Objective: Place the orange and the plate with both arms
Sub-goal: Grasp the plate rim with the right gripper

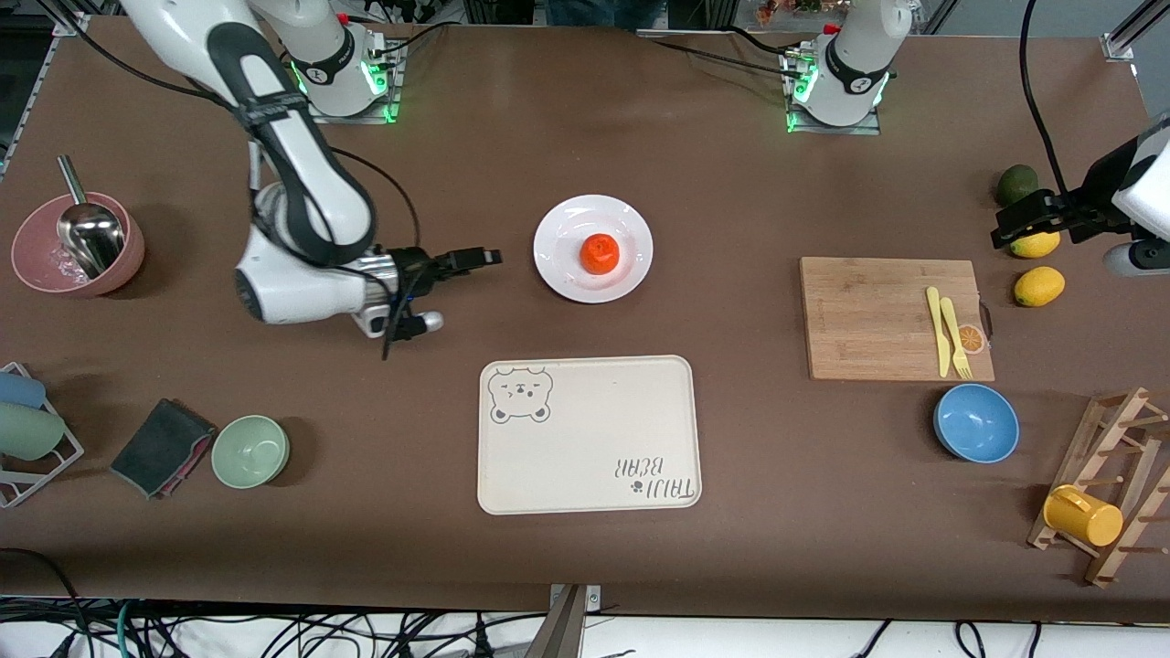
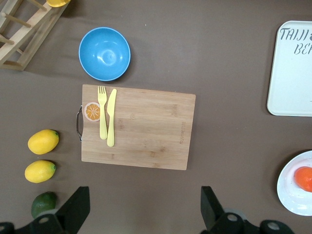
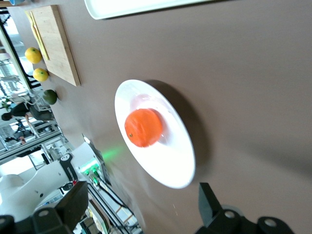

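The orange [image 1: 600,253] sits in the middle of the white plate [image 1: 558,270], which lies on the table between the two arm bases and farther from the front camera than the bear-print tray. My right gripper [image 1: 462,265] is open and empty, held well above the table and tilted down, pointing at the plate from the right arm's end with a small gap. The right wrist view shows the orange [image 3: 143,127] on the plate [image 3: 170,163] ahead of my gripper [image 3: 141,212]. My left gripper [image 1: 1024,224] is open and empty, up over the lemons. In the left wrist view [image 2: 145,214] the plate [image 2: 291,192] and orange [image 2: 304,178] are at the edge.
A cream bear-print tray [image 1: 585,439] lies nearer the camera than the plate. A wooden cutting board [image 1: 868,315] with yellow fork and knife, a blue bowl [image 1: 976,422], two lemons [image 1: 1039,285] and an avocado [image 1: 1016,183] are at the left arm's end. A pink bowl [image 1: 78,245] and a green bowl [image 1: 250,451] are at the right arm's end.
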Robot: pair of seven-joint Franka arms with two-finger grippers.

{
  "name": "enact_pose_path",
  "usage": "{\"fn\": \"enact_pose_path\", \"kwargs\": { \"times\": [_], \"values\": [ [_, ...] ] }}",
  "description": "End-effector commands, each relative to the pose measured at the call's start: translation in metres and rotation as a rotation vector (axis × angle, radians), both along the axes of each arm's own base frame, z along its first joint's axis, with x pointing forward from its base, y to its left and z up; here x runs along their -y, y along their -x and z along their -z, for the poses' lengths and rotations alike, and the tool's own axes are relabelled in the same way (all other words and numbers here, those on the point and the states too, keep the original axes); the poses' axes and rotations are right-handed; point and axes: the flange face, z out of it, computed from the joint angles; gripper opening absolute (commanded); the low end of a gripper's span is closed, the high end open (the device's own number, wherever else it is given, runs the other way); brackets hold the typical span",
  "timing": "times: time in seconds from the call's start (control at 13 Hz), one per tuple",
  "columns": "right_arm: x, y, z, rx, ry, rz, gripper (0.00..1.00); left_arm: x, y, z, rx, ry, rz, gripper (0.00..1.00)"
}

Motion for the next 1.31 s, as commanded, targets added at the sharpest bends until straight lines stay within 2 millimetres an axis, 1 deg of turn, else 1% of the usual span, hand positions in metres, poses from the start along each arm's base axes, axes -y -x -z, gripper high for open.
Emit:
{"fn": "enact_pose_path", "kwargs": {
  "times": [0.0, 0.15, 0.23, 0.31, 0.38, 0.46, 0.54, 0.62, 0.69, 0.77, 0.85, 0.92, 1.08, 1.23],
  "values": [
    [-0.019, 0.018, 0.023, 0.061, -0.031, -0.025, 1.00, -0.004, 0.002, -0.003, 0.012, 0.029, 0.016, 1.00],
    [-0.022, 0.025, 0.051, 0.086, -0.045, -0.073, 1.00, -0.005, 0.002, -0.003, 0.013, 0.029, 0.015, 1.00],
    [-0.022, 0.027, 0.060, 0.095, -0.050, -0.088, 1.00, -0.007, 0.001, -0.003, 0.015, 0.028, 0.012, 1.00],
    [-0.026, 0.032, 0.074, 0.102, -0.048, -0.101, 0.99, -0.007, 0.001, -0.003, 0.015, 0.028, 0.012, 1.00],
    [-0.029, 0.034, 0.082, 0.119, -0.043, -0.109, 0.99, -0.007, 0.000, -0.002, 0.012, 0.029, 0.011, 1.00],
    [-0.035, 0.041, 0.094, 0.108, -0.047, -0.118, 0.99, -0.007, -0.001, 0.000, 0.009, 0.028, 0.011, 1.00],
    [-0.038, 0.044, 0.101, 0.087, -0.067, -0.090, 0.99, -0.006, -0.001, -0.001, 0.010, 0.030, 0.013, 1.00],
    [-0.049, 0.050, 0.100, 0.079, -0.088, -0.073, 0.99, -0.007, -0.001, -0.001, 0.013, 0.030, 0.013, 1.00],
    [-0.058, 0.054, 0.101, 0.081, -0.091, -0.070, 0.88, -0.007, -0.002, -0.004, 0.026, 0.032, 0.011, 1.00],
    [-0.060, 0.053, 0.100, 0.093, -0.086, -0.068, 0.54, -0.008, -0.003, -0.004, 0.035, 0.030, 0.011, 1.00],
    [-0.060, 0.052, 0.099, 0.094, -0.087, -0.068, 0.25, -0.010, -0.003, -0.004, 0.037, 0.033, 0.005, 1.00],
    [-0.059, 0.053, 0.102, 0.102, -0.090, -0.076, 0.21, -0.010, -0.004, -0.005, 0.040, 0.033, 0.003, 1.00],
    [-0.057, 0.056, 0.116, 0.111, -0.101, -0.096, 0.21, -0.019, -0.010, -0.002, 0.037, 0.031, -0.012, 1.00],
    [-0.057, 0.058, 0.122, 0.108, -0.093, -0.094, 0.20, -0.020, -0.011, -0.003, 0.040, 0.031, -0.014, 1.00]
  ]
}}
